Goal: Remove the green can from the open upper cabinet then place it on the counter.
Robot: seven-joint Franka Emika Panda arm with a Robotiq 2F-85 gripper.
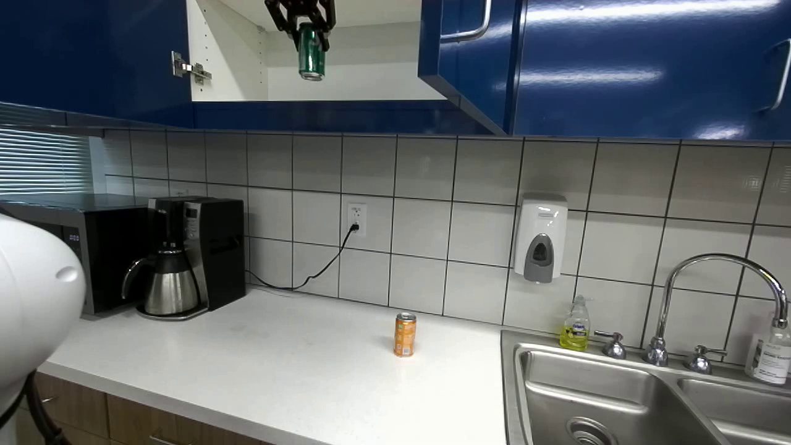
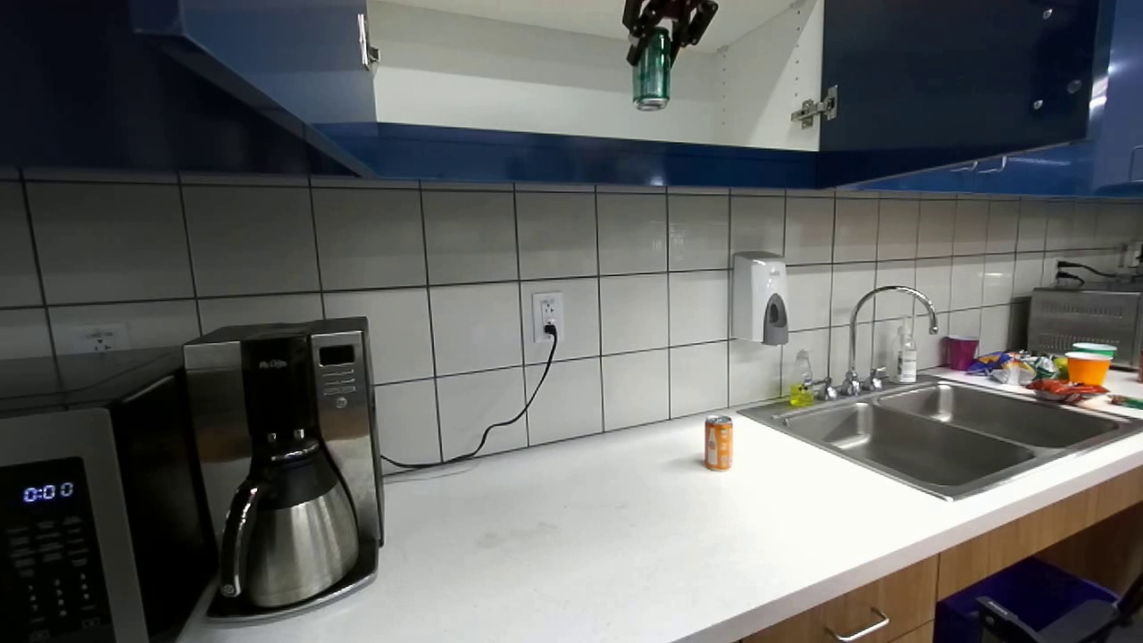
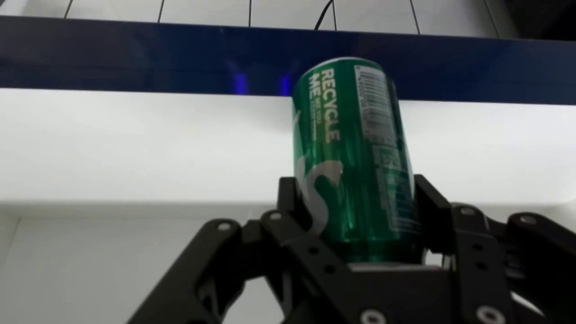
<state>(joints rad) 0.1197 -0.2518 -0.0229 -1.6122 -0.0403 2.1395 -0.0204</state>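
The fingers are clamped on the green can, one pressed to each side, and the wrist view shows off its barcode, the words RECYCLE ME and a big pale S. Up high in both exterior views, the can hangs nearly upright, seen against the white interior of the upper cabinet, its lower end higher than the blue bottom rail. Inside the opening, or just in front of it? I cannot tell from here. The glossy blue doors stand swung out on either side. Down below, the off-white countertop carries an orange drink can, standing upright, well apart from the green one. Toward one end there's the coffee maker with its steel carafe, right beside a microwave, its display reading 0:00. A black cord curves along the tiles and plugs into a wall outlet. And across at the opposite end it's the double-bowl steel sink, an arched faucet at its back, a bottle of yellow dish soap on the rim, and a white soap dispenser fixed to the tiles nearby.
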